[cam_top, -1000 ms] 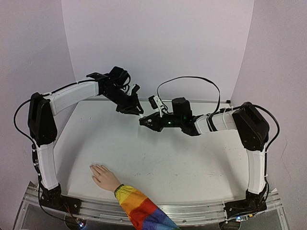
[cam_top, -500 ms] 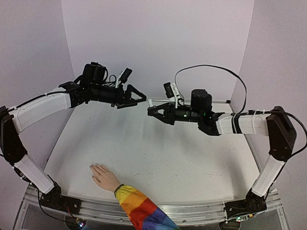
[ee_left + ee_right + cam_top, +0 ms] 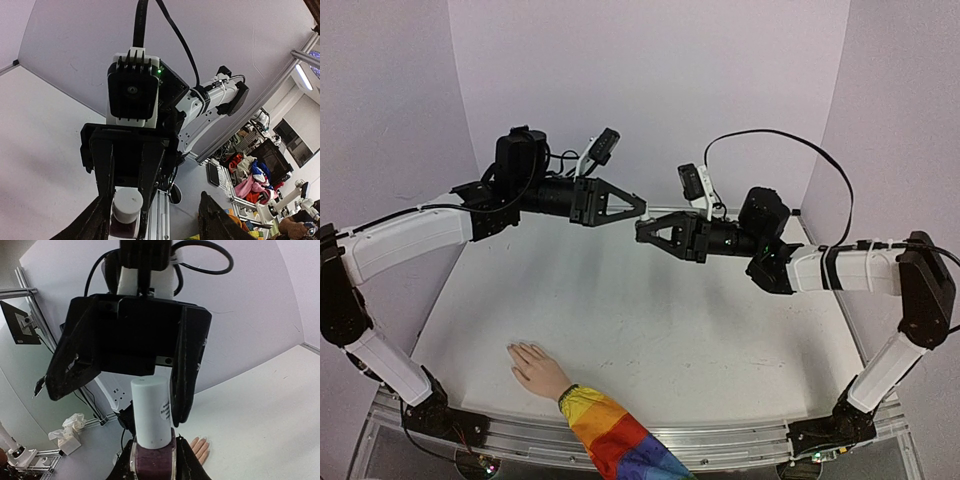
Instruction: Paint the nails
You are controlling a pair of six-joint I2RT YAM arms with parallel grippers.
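On the near left part of a white table, a pale beige hand with a rainbow-striped sleeve is laid palm down. Above the table's far middle, the left gripper is spread wide around the white cap of a small dark glass bottle, which is clamped in the right gripper. The nails are pointed toward the table's far side.

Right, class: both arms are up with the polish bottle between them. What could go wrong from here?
1. The white cap sits off-centre between the left gripper's open jaws, so closing may knock it rather than grip it.
2. The right gripper holds the nail polish bottle in mid-air above the table; a slip could spill polish.
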